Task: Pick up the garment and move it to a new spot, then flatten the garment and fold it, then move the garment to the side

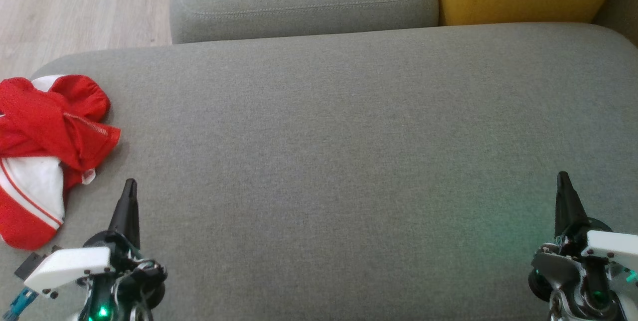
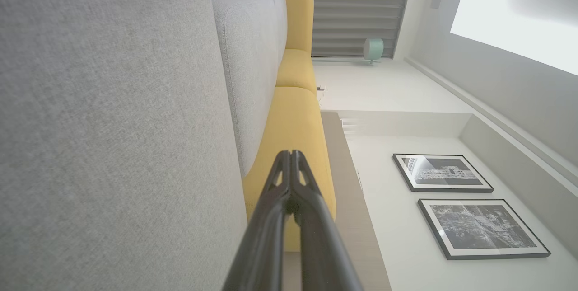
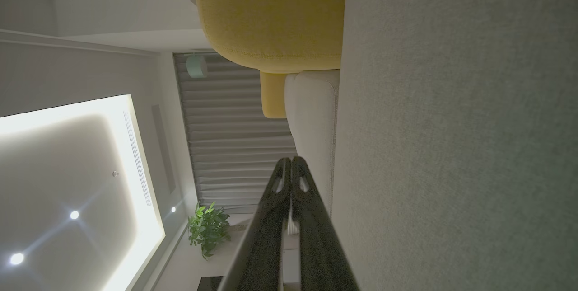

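Both tools hung low over the near edge of the sofa [image 1: 349, 136]: the left tool [image 1: 130, 184] and the right tool [image 1: 563, 177], each with its fingers pressed together and holding nothing. The garment [image 1: 45, 131], red and white, lay crumpled at the sofa's left end, near the left tool but not touching it, and ran off the head view's left side.

The likeliest slip was a reach made with the fingers closed. That would only shove the heap toward the rounded left end, where it could slide to the floor [image 1: 75, 2]. Even with the fingers opened, a pinch on one outer fold might lift a single layer and bring the rest up twisted, which would make flattening harder. Pressing too deep could catch the soft sofa cover together with the cloth. The right tool was well apart from the garment, so the left would probably carry it alone, and a trailing part could drag.
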